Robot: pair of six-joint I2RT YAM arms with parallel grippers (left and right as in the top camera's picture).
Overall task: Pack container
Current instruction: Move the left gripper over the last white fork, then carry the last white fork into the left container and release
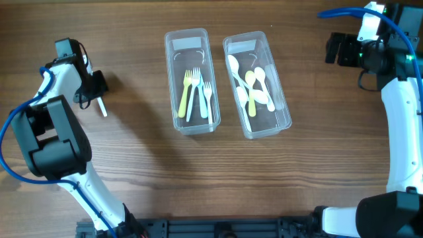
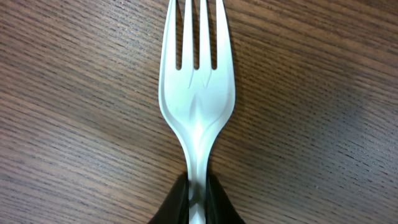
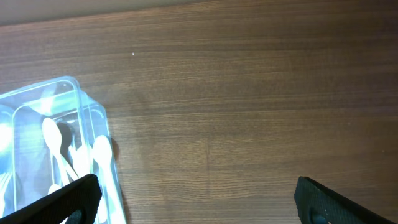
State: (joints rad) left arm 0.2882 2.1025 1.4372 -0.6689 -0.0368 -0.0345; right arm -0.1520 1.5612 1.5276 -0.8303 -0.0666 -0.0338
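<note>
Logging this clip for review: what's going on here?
The left tool is shut on the handle of a white plastic fork at the left side of the wooden table. In the middle stand two clear containers: the left container holds forks, the right container holds spoons. The right tool is open and empty at the far right.

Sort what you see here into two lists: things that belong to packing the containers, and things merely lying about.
Belongs to the job:
white fork, gripped by the left gripper
fork container, forks inside
spoon container, spoons inside
right gripper, open above the table

Not part of the job:
wooden table
blue cable
</note>
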